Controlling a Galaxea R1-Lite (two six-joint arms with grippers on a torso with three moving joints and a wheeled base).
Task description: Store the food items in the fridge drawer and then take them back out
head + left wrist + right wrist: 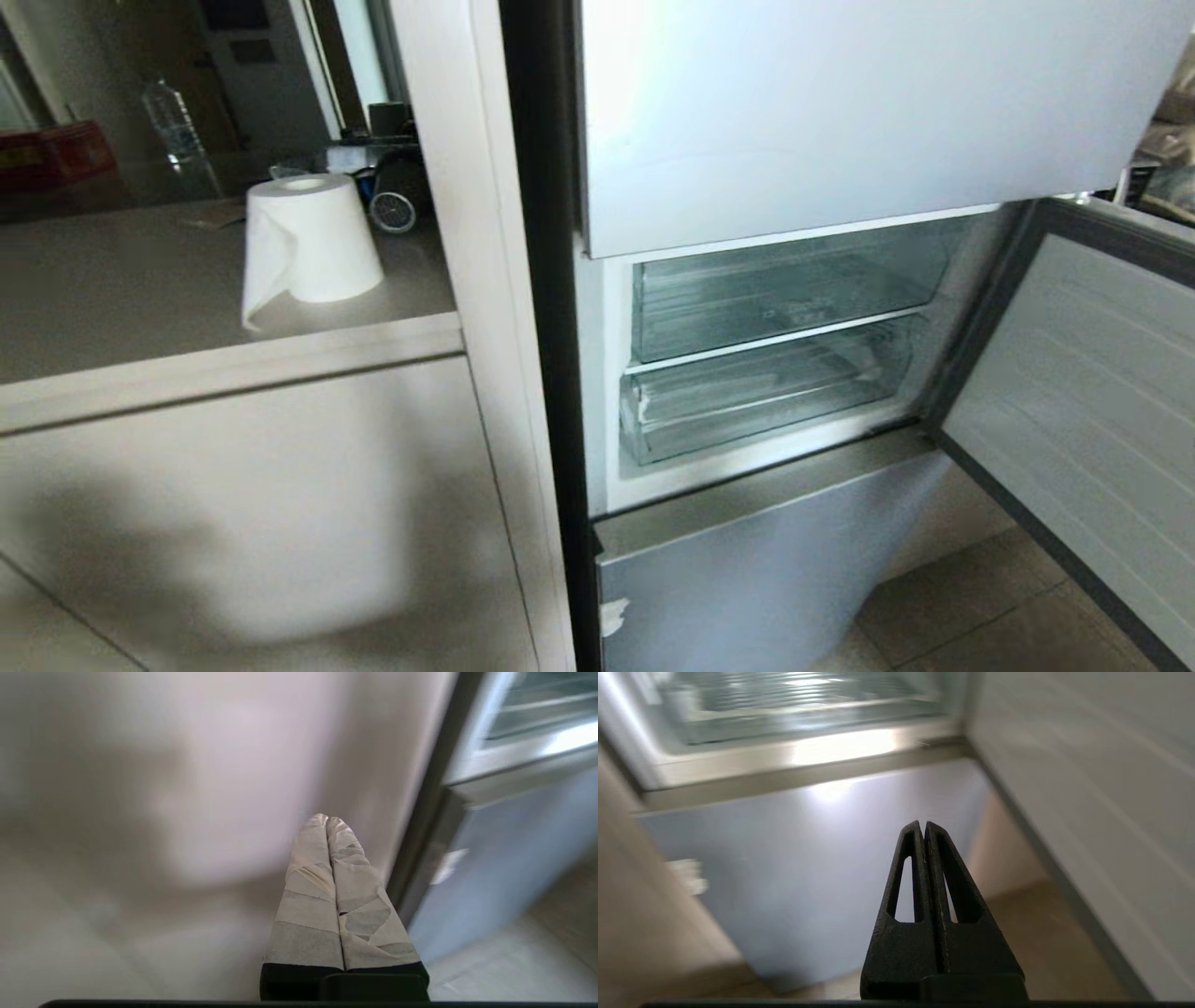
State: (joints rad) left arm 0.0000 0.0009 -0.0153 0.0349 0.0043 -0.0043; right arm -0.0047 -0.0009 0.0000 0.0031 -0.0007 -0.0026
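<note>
Drawers: two clear ones in the open fridge, upper [784, 294] above lower drawer [761, 397], both pushed in, nothing seen inside.
Door [1074, 411]: swung open, right of drawers.
Bench [140, 299]: left of fridge, carrying paper roll [308, 238].
Left pincer [326, 820]: closed, empty.
Right pincer [923, 825]: closed, empty, below the drawers.

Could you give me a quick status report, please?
Left claw shut, empty. Right claw shut, empty. Fridge drawer pushed in, door open. No food seen.

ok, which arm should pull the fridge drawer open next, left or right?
Probably right. The right gripper, shut and empty, points at the fridge front just below the fridge drawer. The left gripper, also shut, faces the cabinet panel beside the fridge.
</note>
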